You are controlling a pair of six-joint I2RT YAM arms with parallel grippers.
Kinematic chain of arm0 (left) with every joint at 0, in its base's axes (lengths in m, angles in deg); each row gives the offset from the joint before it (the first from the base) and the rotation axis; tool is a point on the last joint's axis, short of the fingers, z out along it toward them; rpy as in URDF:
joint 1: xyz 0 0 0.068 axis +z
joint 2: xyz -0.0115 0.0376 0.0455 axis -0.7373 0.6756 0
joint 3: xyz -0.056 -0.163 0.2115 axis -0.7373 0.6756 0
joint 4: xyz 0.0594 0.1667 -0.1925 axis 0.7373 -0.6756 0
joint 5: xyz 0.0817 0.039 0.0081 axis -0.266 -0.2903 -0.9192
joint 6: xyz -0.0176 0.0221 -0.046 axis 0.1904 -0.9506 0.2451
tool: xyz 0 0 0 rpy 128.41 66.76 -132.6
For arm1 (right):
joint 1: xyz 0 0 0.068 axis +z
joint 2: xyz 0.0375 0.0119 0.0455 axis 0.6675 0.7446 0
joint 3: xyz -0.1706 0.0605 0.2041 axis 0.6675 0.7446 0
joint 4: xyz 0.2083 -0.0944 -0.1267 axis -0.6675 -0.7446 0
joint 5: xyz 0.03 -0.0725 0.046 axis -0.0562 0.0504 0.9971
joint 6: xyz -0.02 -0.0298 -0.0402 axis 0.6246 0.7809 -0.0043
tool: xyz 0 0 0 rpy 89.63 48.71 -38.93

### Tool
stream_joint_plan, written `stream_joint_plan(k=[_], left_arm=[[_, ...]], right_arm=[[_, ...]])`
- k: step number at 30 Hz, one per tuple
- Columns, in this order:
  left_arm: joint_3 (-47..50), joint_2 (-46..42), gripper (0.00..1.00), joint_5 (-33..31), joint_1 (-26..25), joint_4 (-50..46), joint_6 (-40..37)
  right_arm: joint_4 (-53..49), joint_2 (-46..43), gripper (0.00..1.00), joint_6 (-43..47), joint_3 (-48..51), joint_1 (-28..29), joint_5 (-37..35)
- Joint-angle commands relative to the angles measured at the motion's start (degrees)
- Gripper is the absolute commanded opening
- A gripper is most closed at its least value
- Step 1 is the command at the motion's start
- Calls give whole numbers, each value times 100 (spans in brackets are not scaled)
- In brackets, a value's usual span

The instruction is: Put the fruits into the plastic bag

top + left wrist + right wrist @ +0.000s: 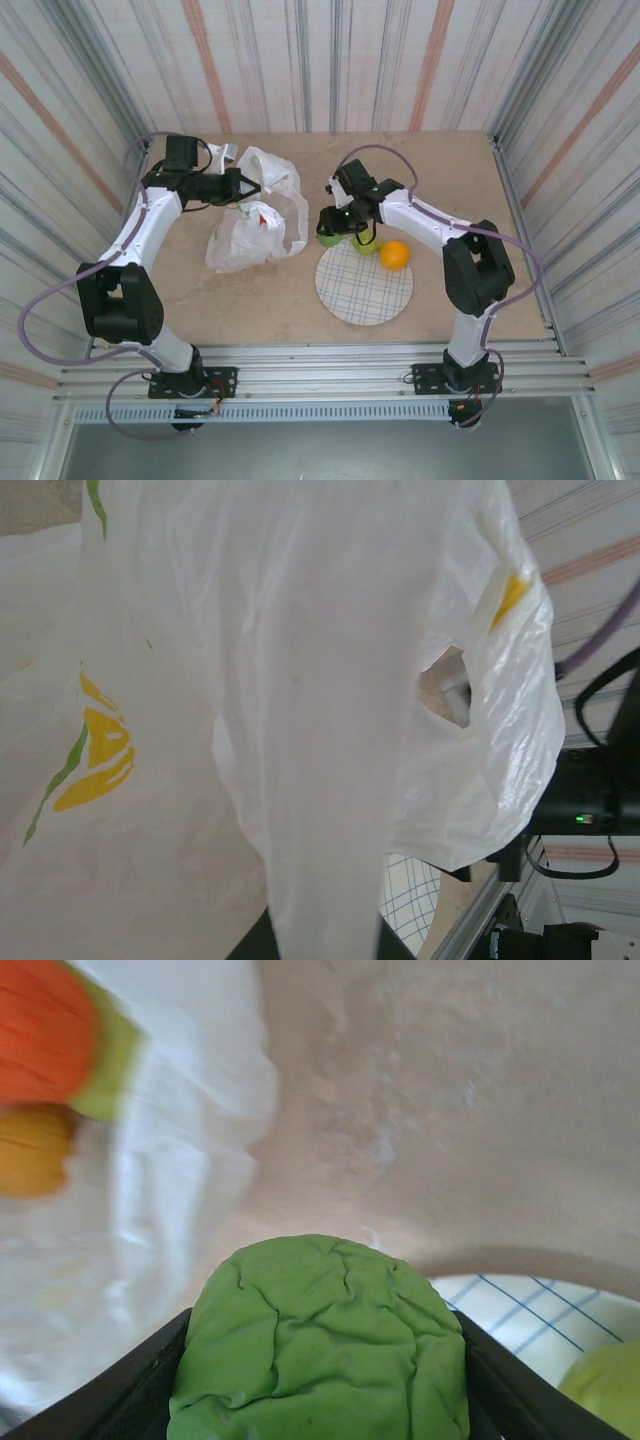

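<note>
The white plastic bag lies crumpled at the left of the table, and my left gripper is shut on one of its handles. In the left wrist view that handle strip of the plastic bag runs down into the left gripper. My right gripper is shut on a wrinkled dark green fruit, held just off the plate's far-left rim, right of the bag. A lighter green fruit and an orange sit at the plate's far edge. Orange and red fruits show inside the bag.
The round white grid-lined plate lies in front of the right arm, and its rim also shows in the right wrist view. Striped walls close in the table on three sides. Bare tabletop lies between bag and plate.
</note>
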Motion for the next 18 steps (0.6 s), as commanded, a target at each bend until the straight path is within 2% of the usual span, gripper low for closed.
stream_joint_plan(k=[1,4,8,18], left_arm=[[-10,-245,0,25,38,-112,-119],[-9,-235,0,33,40,-108,-119],[-11,-234,0,34,38,-99,-112],[4,-244,0,86,25,-77,-84]], right_arm=[[876,-569,56,-566,398,16,475],[1797,-840,55,-1118,857,77,735],[2584,-949,56,-1545,1069,274,736],[3321,98,53,-2780,295,830,-124]])
